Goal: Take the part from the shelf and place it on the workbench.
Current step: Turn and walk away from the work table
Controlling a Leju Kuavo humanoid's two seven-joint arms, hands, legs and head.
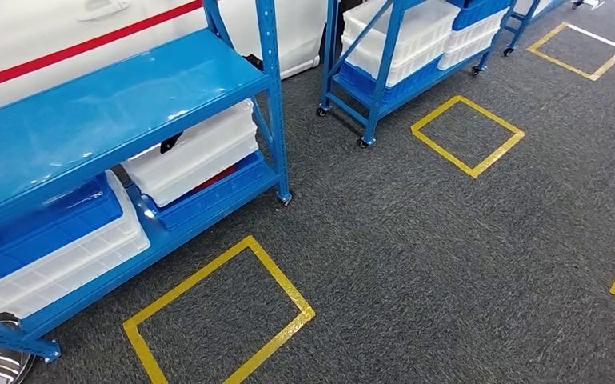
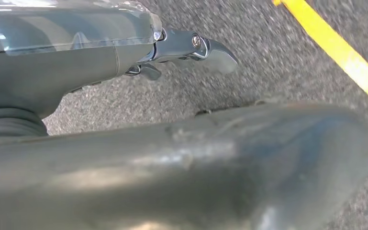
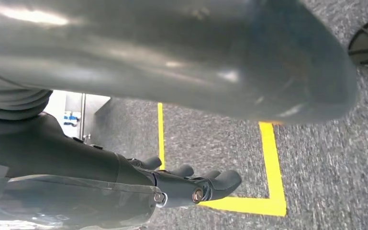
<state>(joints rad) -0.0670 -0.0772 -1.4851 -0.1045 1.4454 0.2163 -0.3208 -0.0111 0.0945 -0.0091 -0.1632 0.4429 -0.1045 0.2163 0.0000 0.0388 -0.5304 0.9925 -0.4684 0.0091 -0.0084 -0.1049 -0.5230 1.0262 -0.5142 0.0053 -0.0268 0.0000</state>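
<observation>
Two blue shelves stand on grey carpet: one near left (image 1: 120, 104), one further right (image 1: 384, 72), both carrying white bins (image 1: 196, 152) and blue bins (image 1: 208, 192). Which bin holds the part I cannot tell. Yellow tape squares (image 1: 220, 316) mark the floor. The left robot hand (image 2: 182, 52) hangs over the carpet, fingers extended and apart, holding nothing. The right robot hand (image 3: 191, 182) hangs likewise, fingers loosely straight, empty, above a yellow tape corner (image 3: 268, 201).
</observation>
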